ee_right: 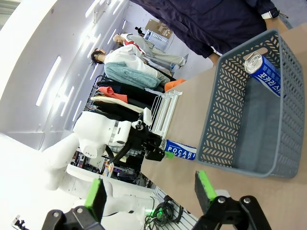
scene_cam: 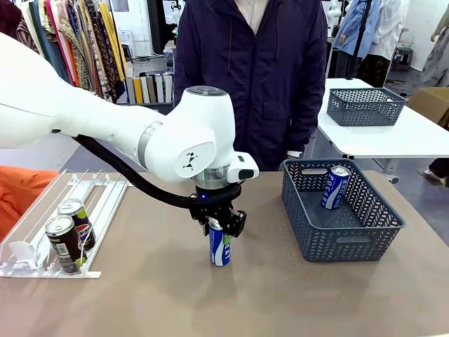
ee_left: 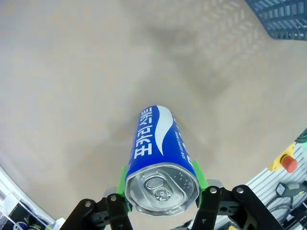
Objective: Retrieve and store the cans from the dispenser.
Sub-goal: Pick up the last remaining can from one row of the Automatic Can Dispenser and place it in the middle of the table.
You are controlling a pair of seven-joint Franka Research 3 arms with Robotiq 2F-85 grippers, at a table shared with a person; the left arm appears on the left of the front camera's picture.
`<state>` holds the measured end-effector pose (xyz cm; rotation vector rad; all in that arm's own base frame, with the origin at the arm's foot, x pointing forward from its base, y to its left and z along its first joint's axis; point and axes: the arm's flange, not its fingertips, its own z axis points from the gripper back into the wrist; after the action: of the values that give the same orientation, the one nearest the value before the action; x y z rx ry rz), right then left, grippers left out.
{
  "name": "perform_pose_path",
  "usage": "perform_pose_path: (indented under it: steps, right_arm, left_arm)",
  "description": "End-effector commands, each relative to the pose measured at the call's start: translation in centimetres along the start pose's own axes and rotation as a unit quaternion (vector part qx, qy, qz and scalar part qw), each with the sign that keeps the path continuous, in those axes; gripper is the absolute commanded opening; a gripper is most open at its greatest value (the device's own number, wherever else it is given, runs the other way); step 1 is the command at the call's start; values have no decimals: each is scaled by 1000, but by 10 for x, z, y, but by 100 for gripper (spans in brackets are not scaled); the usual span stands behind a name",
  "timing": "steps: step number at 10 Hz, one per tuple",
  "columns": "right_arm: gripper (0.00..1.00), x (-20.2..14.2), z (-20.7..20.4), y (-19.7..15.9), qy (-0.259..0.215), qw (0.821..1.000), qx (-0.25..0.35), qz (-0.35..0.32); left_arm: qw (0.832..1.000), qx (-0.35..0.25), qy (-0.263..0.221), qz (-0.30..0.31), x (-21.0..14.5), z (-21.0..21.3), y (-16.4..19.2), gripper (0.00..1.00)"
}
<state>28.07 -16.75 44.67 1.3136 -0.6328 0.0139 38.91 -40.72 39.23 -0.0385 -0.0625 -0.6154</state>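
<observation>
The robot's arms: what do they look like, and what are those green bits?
The left arm is glossy white with rounded joints, a small black logo, a grey cap and a black cable looping beneath. Its jaws are black linkages with bright green pads; the right gripper has matching jaws.
</observation>
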Motion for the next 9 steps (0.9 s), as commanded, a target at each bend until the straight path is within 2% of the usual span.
perform_pose_path:
  steps: [1,3,5,6,7,8,9]
  right_arm:
    - [100,5,-2,3,-11,1000,11,2]
    - [100,5,-2,3,-11,1000,11,2]
    - [100,5,-2,3,-11,1000,11,2]
    - [100,5,-2,3,-11,1000,11,2]
    - [100,5,-2,3,-11,1000,11,2]
    - [100,5,-2,3,-11,1000,11,2]
    - [100,5,-2,3,-11,1000,11,2]
  left_arm:
    - [999,28,-24,12,-8,17,-4,100]
    - [997,26,-68,13,-31,64,3,100]
    - [995,-12,-100,-2,-79,128,31,100]
    - [992,-53,-113,-8,-105,157,60,100]
    - [987,-84,-133,12,-134,180,99,100]
    - [977,-155,-149,10,-170,199,152,100]
    - [965,-203,-163,41,-196,208,202,100]
